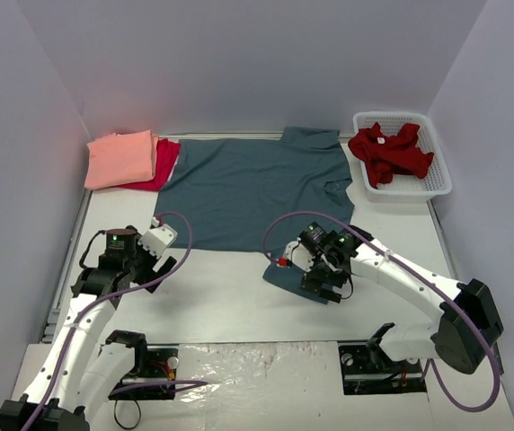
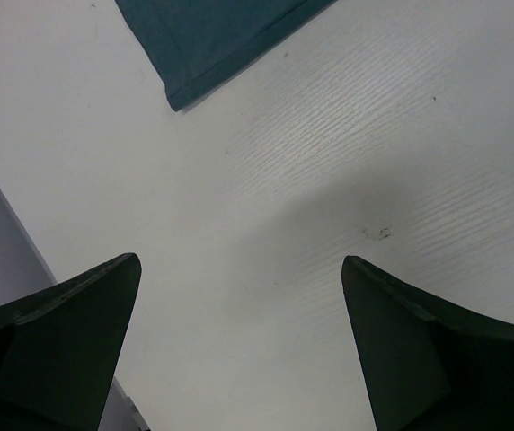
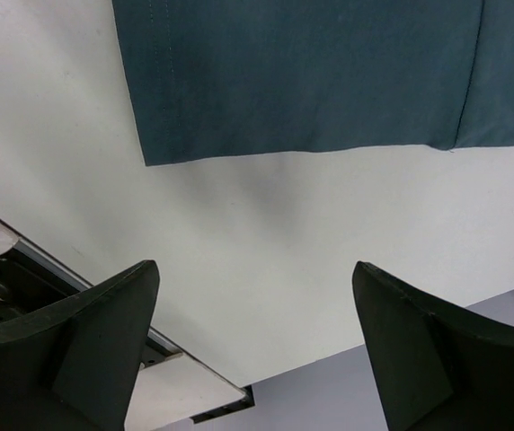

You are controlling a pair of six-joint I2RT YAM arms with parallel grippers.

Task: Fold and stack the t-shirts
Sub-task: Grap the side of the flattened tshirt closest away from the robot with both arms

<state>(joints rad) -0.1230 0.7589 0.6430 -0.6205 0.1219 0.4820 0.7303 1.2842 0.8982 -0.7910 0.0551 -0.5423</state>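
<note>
Top external showed the slate-blue t-shirt (image 1: 248, 184) spread flat on the counter (image 1: 239, 310), its near side running left-right. My right hand (image 1: 304, 262) and left hand (image 1: 160, 242) hovered open, the right at the near sleeve, the left by the hem's near corner.

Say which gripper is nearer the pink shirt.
Left. The left gripper hangs on the same side as the pink shirt, nearer the front. The right gripper is far to the right, over the near edge of the blue shirt.
</note>
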